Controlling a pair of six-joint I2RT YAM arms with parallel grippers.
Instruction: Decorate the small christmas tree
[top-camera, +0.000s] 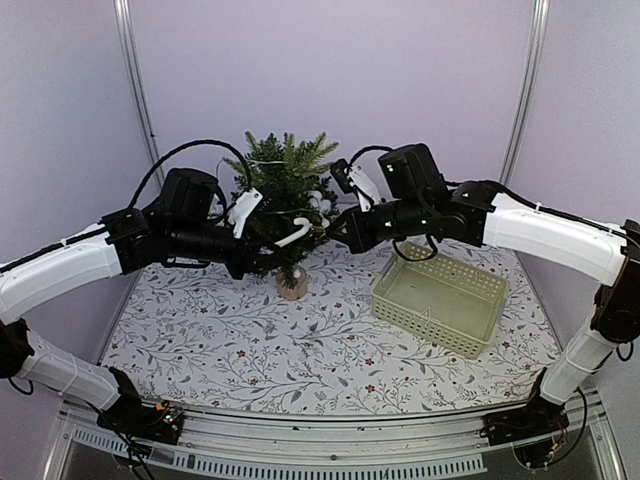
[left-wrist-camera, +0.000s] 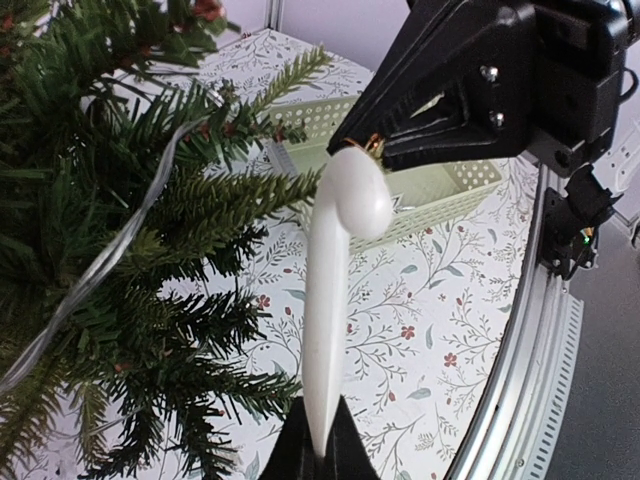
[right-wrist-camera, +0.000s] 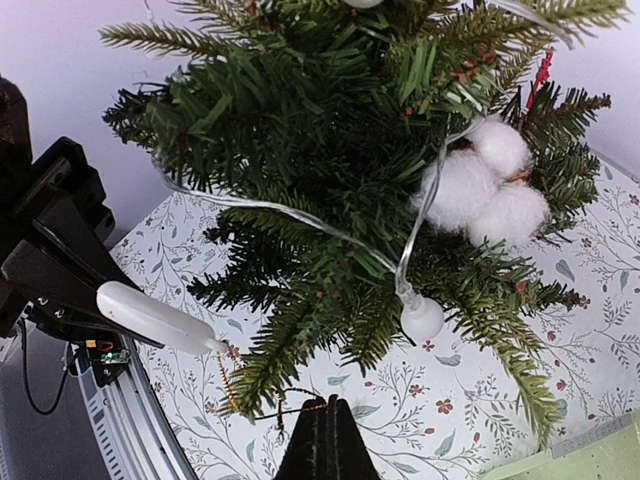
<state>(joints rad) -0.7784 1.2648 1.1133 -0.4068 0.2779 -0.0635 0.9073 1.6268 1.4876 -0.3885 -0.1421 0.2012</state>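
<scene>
1. The small christmas tree (top-camera: 285, 185), dark green needles on a round tan base, is standing at the back centre of the floral bench (top-camera: 250, 350).
2. The left gripper (left-wrist-camera: 320, 445) is clamping a white cane-shaped ornament (left-wrist-camera: 330, 290). The right gripper (right-wrist-camera: 325, 420) is pinching its gold thread (right-wrist-camera: 228, 382), which is showing most clearly in the wrist views.
3. A pale green perforated plastic basket (top-camera: 440, 295) is sitting right of the tree.

You're seeing the small christmas tree (top-camera: 285, 190) standing at the back middle of the table (top-camera: 200, 340), with the basket (top-camera: 440, 295) sitting to its right. The hooked ornament (left-wrist-camera: 330, 290) is stretching across before the lower branches. Your left gripper (left-wrist-camera: 320, 455) is holding its straight end, and its thread loop (right-wrist-camera: 228, 385) seems to be running into the right gripper (right-wrist-camera: 322, 440).
</scene>
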